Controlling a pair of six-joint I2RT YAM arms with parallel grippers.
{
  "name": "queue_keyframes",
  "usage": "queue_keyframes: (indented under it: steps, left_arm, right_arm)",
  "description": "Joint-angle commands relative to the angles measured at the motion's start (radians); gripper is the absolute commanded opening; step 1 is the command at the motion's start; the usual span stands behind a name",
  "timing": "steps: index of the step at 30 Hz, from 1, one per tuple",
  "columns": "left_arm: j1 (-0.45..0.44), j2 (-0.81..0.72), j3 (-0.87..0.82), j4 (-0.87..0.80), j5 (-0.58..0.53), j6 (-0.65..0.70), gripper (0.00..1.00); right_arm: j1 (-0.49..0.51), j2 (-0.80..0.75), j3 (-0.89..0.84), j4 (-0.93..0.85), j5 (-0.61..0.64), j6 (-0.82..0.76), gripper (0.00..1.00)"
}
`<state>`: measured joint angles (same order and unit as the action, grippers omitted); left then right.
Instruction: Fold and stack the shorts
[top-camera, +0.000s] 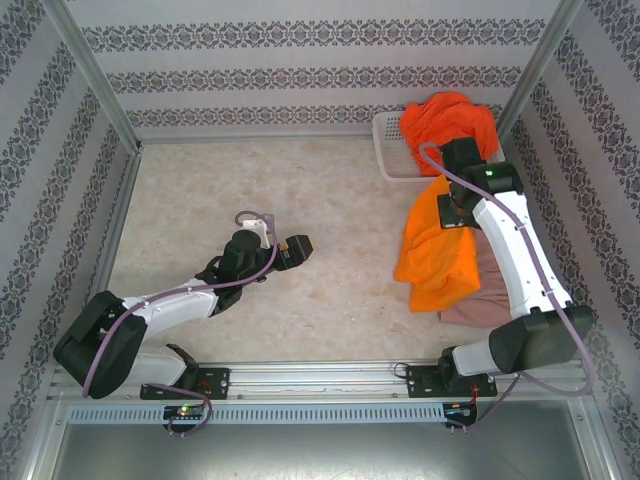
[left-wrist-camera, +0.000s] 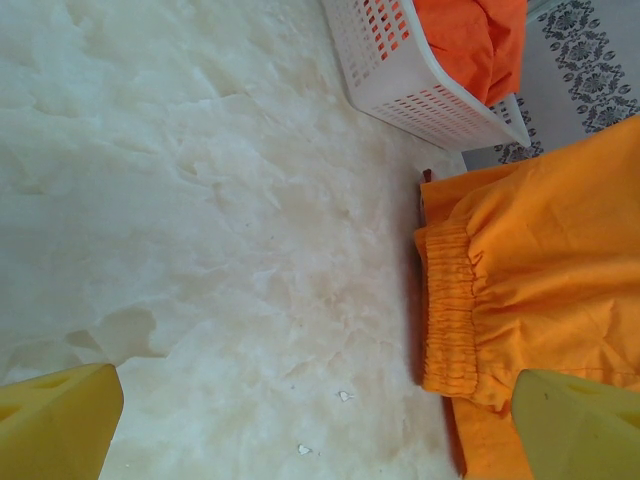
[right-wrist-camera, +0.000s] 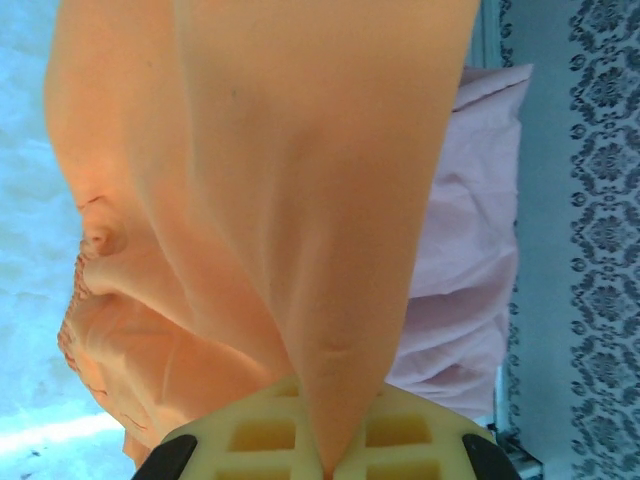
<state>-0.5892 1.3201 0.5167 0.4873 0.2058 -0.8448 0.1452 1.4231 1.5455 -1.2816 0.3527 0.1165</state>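
Marbled tabletop, right fingers pinching orange shorts, lengthwise near-to-far, waistband leftward

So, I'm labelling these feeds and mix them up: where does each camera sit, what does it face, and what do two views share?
Top external: fixed above and behind, looking down on the beige table; both arms, left hand and right hand show.
Left wrist: low, facing the white plastic mesh basket; its yellow fingers show.
Right wrist: looks down past yellow pads clamping the hanging bright orange cloth shorts, to dusty pink cloth shorts.
Shared: top and left wrist both show basket and orange shorts.
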Motion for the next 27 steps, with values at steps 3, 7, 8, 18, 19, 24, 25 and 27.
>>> queue_keyframes:
  steps: [3, 7, 8, 18, 19, 24, 25, 27]
  left_arm:
    - [-0.001, -0.026, -0.020, 0.041, -0.004, 0.019, 1.00]
    - [0.002, -0.039, -0.026, 0.030, -0.011, 0.023, 1.00]
    - [0.002, -0.041, -0.025, 0.025, -0.013, 0.024, 1.00]
    - [0.010, -0.066, -0.040, 0.015, -0.016, 0.032, 1.00]
    - [0.012, -0.077, -0.044, 0.010, -0.020, 0.035, 1.00]
    - [0.023, -0.155, -0.059, -0.057, -0.059, 0.066, 1.00]
    - [0.029, -0.175, -0.062, -0.071, -0.064, 0.072, 1.00]
    - [0.033, -0.211, -0.072, -0.095, -0.077, 0.081, 1.00]
  right_arm:
    - [-0.024, 0.008, 0.111, -0.080, 0.061, -0.062, 0.00]
    - [-0.058, 0.019, 0.130, -0.088, 0.090, -0.094, 0.00]
    - [-0.067, 0.024, 0.130, -0.088, 0.104, -0.101, 0.00]
    - [-0.146, 0.095, -0.048, 0.081, 0.490, -0.203, 0.13]
    - [-0.162, 0.114, -0.064, 0.104, 0.547, -0.202, 0.25]
    - [-0.211, 0.163, 0.065, 0.038, 0.420, -0.025, 0.88]
    - [-0.210, 0.154, 0.096, 0.044, 0.345, 0.001, 0.90]
    - [-0.204, 0.126, 0.139, 0.084, 0.166, 0.034, 0.94]
